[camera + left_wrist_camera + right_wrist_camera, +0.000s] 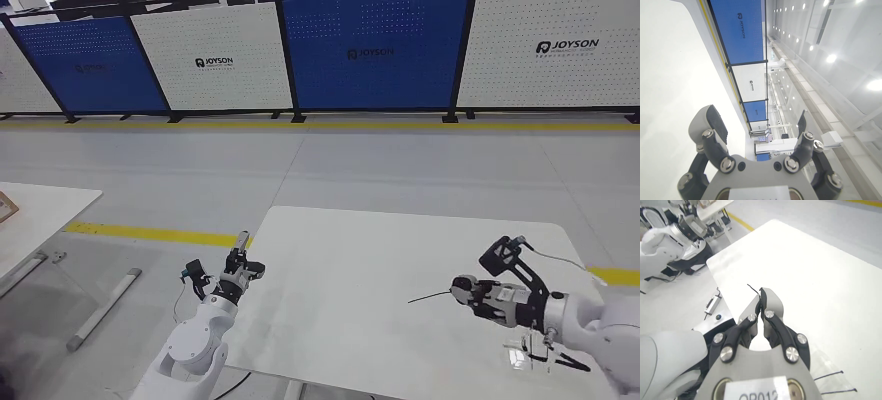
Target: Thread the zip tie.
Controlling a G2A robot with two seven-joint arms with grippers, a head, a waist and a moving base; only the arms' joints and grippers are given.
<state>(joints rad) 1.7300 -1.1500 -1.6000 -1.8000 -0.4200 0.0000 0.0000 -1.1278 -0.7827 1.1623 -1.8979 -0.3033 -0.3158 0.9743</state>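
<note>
Evidently early: tie lifted, not yet looped. Right gripper (760, 294), fingers clamped on the black zip tie (428, 296), holds it over the right part of the counter (400, 260), with the free end pointing across. Left gripper (757, 113) is at the counter's left edge, well apart, fingers spread and empty. Next probably needs both brought together, tip lined up with the head slot. Blue and white panels (375, 50) behind; white counter; two spare ties (829, 376) near the right arm.
</note>
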